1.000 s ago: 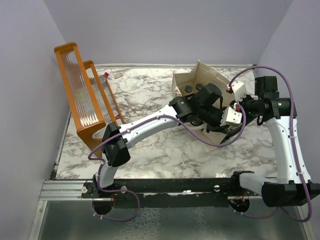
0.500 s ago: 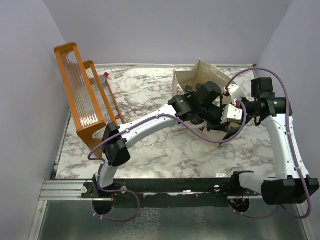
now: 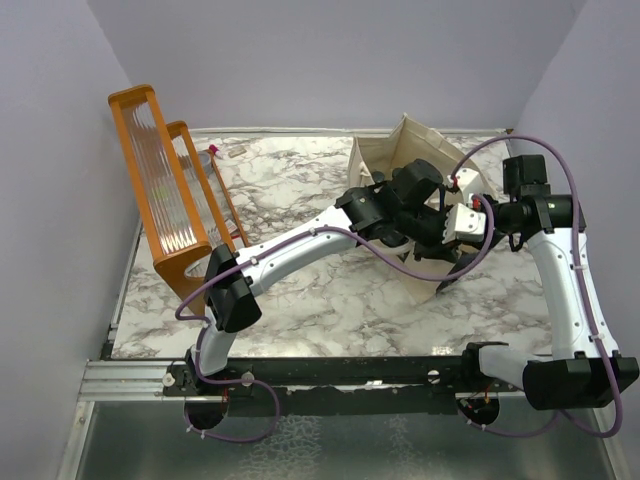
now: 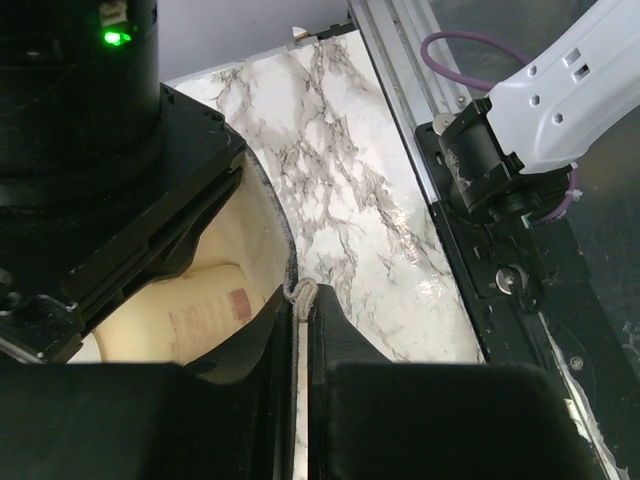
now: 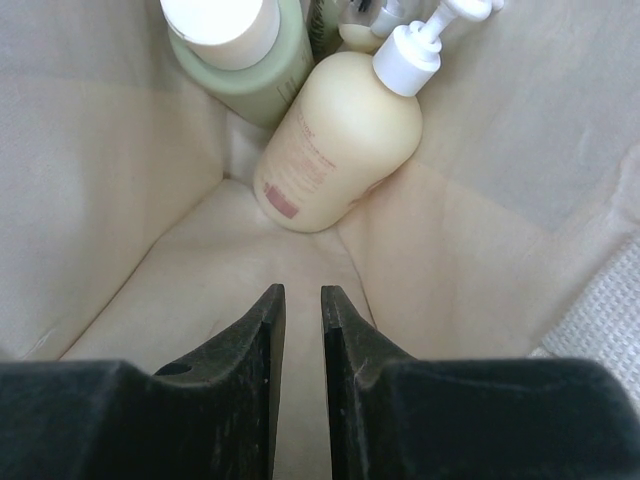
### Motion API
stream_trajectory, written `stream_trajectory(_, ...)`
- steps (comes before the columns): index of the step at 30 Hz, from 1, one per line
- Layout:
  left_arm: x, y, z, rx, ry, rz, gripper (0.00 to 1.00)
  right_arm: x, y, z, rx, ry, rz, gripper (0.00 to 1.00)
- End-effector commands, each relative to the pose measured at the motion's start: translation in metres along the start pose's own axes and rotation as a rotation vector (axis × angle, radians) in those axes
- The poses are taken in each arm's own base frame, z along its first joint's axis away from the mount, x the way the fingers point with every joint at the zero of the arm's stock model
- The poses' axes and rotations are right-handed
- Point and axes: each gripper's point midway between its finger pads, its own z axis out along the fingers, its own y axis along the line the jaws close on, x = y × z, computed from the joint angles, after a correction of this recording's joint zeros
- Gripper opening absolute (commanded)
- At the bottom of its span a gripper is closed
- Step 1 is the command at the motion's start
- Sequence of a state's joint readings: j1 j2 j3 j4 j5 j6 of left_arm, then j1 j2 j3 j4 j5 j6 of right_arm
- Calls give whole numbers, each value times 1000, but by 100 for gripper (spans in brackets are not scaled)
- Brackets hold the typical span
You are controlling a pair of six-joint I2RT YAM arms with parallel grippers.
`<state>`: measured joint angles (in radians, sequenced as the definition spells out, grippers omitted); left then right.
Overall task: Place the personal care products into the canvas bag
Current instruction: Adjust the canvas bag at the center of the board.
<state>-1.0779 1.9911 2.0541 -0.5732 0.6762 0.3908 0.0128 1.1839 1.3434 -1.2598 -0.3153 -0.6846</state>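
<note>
The canvas bag (image 3: pixel 378 160) stands at the back right of the table, its mouth held open. My left gripper (image 3: pixel 430 222) is shut on the bag's rim hem (image 4: pixel 300 294). My right gripper (image 5: pixel 298 292) is inside the bag, jaws a narrow gap apart with nothing between them; from above only its white body (image 3: pixel 466 222) shows. In front of it, on the bag's floor, lie the beige pump bottle (image 5: pixel 335 140) and the olive-grey bottle with the cream cap (image 5: pixel 240 45). The pump bottle also shows in the left wrist view (image 4: pixel 200 310). The other bottles are partly hidden.
An orange wooden rack (image 3: pixel 160 200) stands at the table's far left, with a small clear bottle (image 3: pixel 206 155) beside it. The marble table (image 3: pixel 300 290) is edged by a metal rail (image 3: pixel 130 378) at the front. Walls close in on the left, back and right.
The left gripper has barely moved. The black caps seen in the bag's mouth are now partly covered. The right wrist shifted slightly.
</note>
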Motion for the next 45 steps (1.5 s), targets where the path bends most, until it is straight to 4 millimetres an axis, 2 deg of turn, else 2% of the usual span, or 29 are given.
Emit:
stream_trajectory(1, -95, -19, -32, 39, -232, 119, 0, -7, 1, -5, 1, -27, 17, 21)
stream_trajectory(4, -102, -20, -35, 38, -249, 114, 0, -12, -7, -10, 43, -42, 20, 21)
stream_trajectory(11, -101, -21, -37, 32, -249, 102, 0, -22, -15, -15, 71, -68, 18, 22)
stream_trajectory(22, -120, -25, -52, 11, -285, 82, 0, -39, -19, -20, 82, -131, -3, 23)
stream_trajectory(33, -125, -31, -60, 13, -291, 77, 0, -59, -18, -30, 80, -218, -11, 31)
stream_trajectory(39, -124, -34, -63, 19, -287, 61, 0, -72, -21, -34, 86, -270, -12, 34)
stream_trajectory(45, -110, -36, -60, 26, -258, 47, 0, -86, -28, -39, 115, -322, -10, 38)
